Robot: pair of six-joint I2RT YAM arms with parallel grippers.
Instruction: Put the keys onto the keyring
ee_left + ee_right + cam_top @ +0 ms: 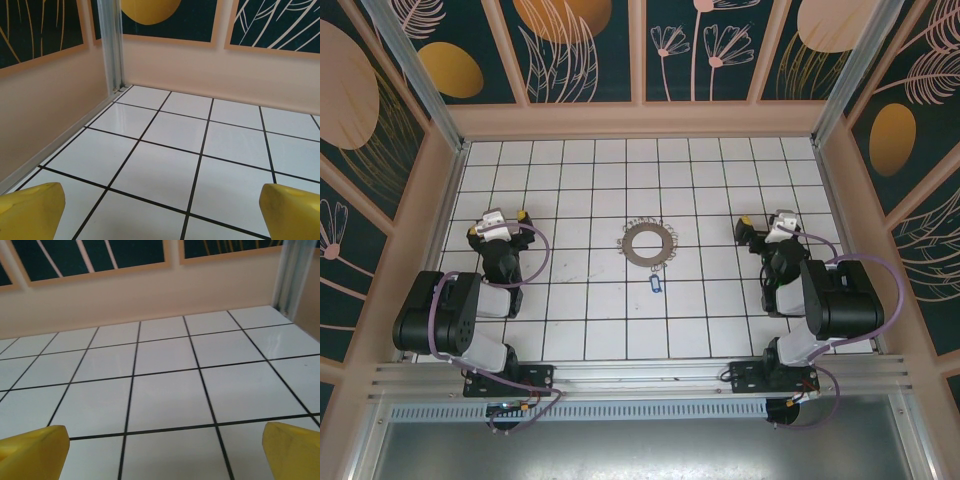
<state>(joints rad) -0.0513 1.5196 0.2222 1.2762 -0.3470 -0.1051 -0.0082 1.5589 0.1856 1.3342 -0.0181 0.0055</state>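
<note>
Top external: left claw (pixel 503 214) and right claw (pixel 771 218) spread wide; key (pixel 655 287) near keyring (pixel 632 243).

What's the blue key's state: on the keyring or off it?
Off. The blue key lies on the tiles apart from the keyring, on its near side, with bare tile between them.

key (pixel 655 286) just before keyring (pixel 649 243)

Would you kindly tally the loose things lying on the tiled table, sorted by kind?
Blue-headed key: 1
Keyring: 1
Total: 2
</note>
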